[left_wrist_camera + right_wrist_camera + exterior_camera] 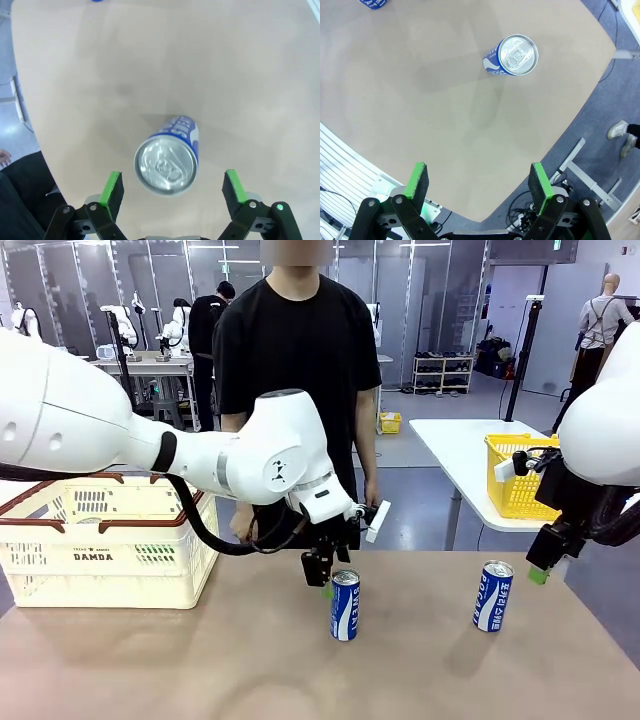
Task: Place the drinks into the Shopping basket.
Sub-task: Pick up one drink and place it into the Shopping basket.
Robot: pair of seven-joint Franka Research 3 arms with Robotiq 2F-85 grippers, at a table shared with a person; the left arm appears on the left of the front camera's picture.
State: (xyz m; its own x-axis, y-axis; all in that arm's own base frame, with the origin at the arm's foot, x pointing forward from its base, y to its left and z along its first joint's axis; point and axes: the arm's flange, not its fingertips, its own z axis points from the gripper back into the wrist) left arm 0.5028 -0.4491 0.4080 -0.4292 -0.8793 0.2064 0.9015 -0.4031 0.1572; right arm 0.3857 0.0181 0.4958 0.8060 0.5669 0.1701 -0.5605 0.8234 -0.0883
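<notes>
Bright even overhead light; soft faint shadows; wrist views edge-warped.

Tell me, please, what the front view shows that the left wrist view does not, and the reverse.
Front view: the Shopping basket at the table's left, the yellow basket on a farther table, and the right arm's fingers. Left wrist view: the silver top and pull tab of the blue and white can, from above, between the left arm's fingers, open. Both: that can upright just below those fingers, on the tan table.
</notes>
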